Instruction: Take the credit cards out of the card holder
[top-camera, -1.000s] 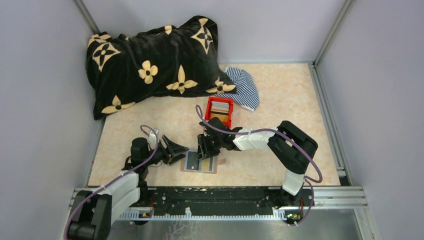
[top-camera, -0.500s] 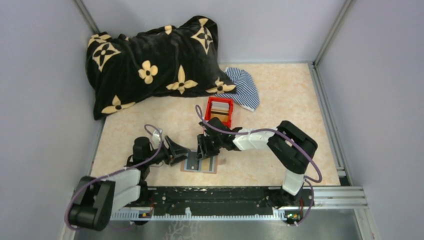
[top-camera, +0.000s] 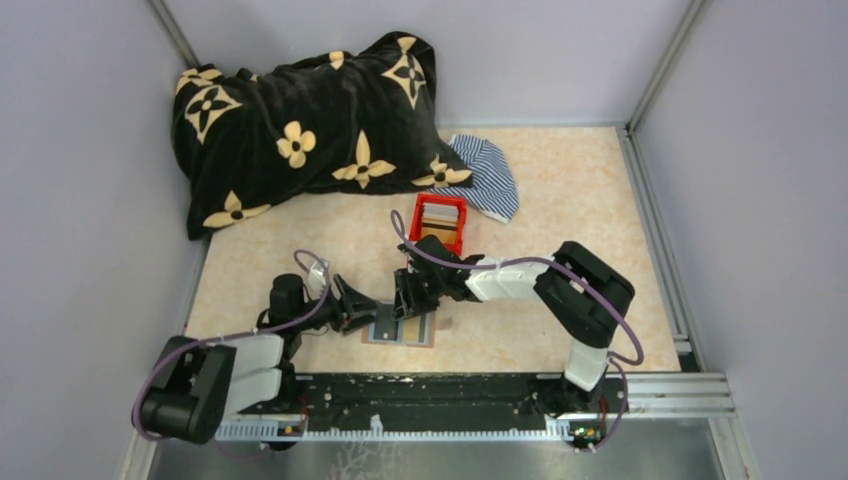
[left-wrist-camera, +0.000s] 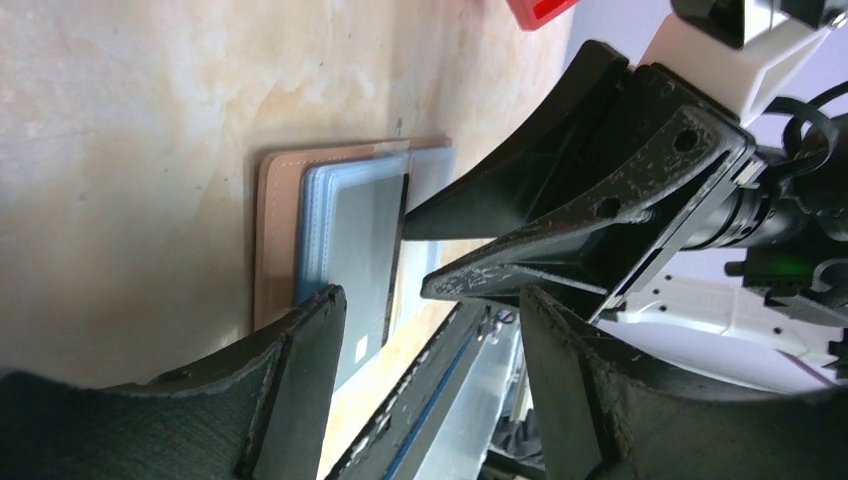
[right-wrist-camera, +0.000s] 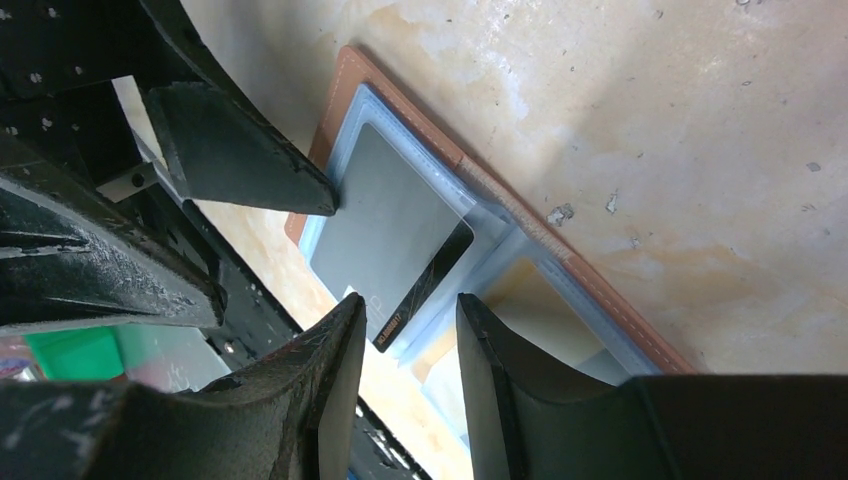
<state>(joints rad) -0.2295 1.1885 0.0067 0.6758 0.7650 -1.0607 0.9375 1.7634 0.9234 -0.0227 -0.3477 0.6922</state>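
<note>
The card holder (top-camera: 400, 330) lies open and flat near the table's front edge, its brown leather rim (right-wrist-camera: 500, 195) framing light-blue sleeves. A grey credit card (right-wrist-camera: 395, 225) with a black stripe lies on its left half, also seen in the left wrist view (left-wrist-camera: 365, 250). My left gripper (top-camera: 366, 312) is open at the holder's left edge, one fingertip (right-wrist-camera: 320, 200) against the card's side. My right gripper (top-camera: 412, 300) hangs open over the holder's middle, jaws astride the card's striped end (right-wrist-camera: 405, 320), not closed on it.
A red open-top box (top-camera: 438, 222) with cards stands behind the holder. A black flowered blanket (top-camera: 300, 130) and a striped cloth (top-camera: 487, 175) lie at the back. A metal rail (top-camera: 450, 395) runs along the near edge; walls close in both sides.
My left gripper has barely moved, still at the holder's left edge, and the left arm's near links have swung. The right arm and holder have not moved.
</note>
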